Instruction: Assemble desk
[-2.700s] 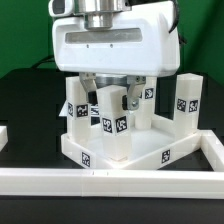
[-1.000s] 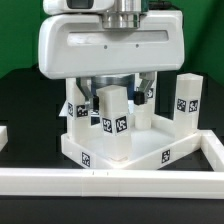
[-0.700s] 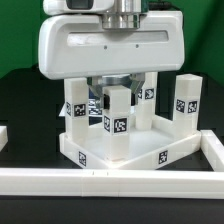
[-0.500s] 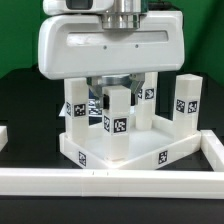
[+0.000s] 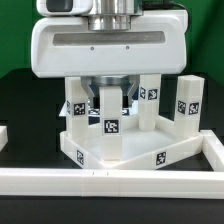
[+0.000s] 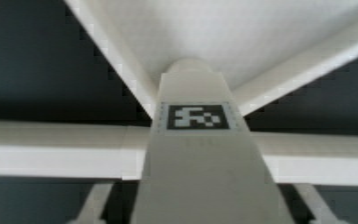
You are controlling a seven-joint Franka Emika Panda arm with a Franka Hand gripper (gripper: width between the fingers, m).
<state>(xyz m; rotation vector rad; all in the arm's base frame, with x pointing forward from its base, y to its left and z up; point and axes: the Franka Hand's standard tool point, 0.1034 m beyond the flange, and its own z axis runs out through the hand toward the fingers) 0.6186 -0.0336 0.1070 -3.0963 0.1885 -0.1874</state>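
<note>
Pincer fingertips visible on both sides of the front leg; desk top partly behind the border rail.

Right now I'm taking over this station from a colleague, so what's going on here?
The robot arm is building a small white desk. Its gripper is closed on one square leg, holding it upright at the near corner of the tray-like desk top. The wrist view looks straight down that leg. Other tagged legs stand upright around the top, one apart at the exterior view's right. White border rails frame the work area. Whether the held leg is fully seated cannot be told.
</note>
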